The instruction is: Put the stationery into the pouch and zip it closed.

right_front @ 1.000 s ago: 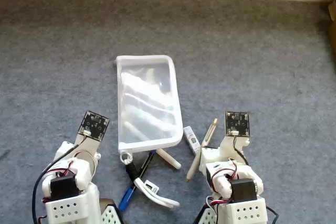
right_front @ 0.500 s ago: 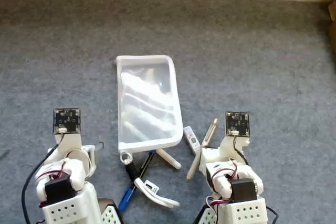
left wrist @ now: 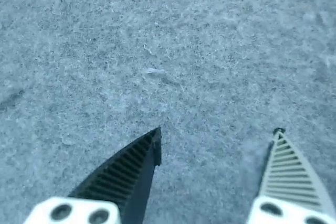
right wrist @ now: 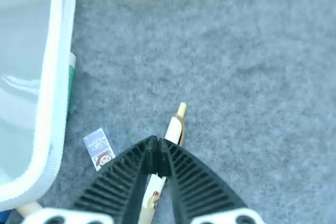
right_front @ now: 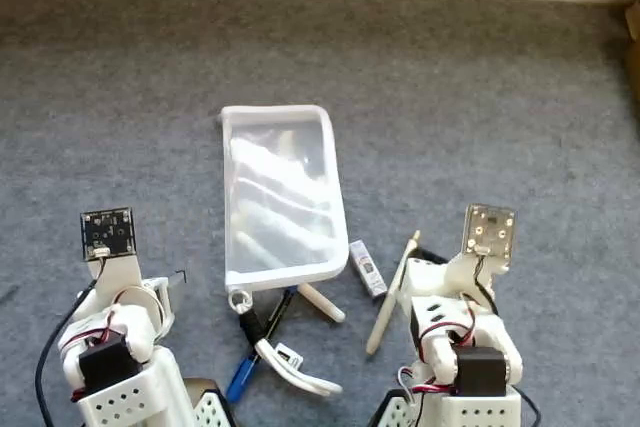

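The clear pouch (right_front: 285,197) with a white rim lies flat at mid-table, its zip pull ring (right_front: 238,299) at the near corner. A beige pen (right_front: 392,292) lies to its right, beside a small white eraser (right_front: 366,269). My right gripper (right_front: 415,259) is shut, fingertips together directly over the pen (right wrist: 174,127), which runs under them. The pouch (right wrist: 26,103) and the eraser (right wrist: 98,149) sit off to one side. My left gripper (left wrist: 218,129) stands open over bare carpet, left of the pouch, its fingers (right_front: 172,282) holding nothing.
Near the front edge between the arms lie a blue-and-black pen (right_front: 265,319), a white stick (right_front: 322,302) and a curved white item (right_front: 298,369). Grey carpet (right_front: 480,97) covers the table, with free room behind and beside the pouch.
The left arm swung leftward, away from the pouch, and its gripper opened. The right arm turned slightly to the right, and the beige pen shifted right with it.
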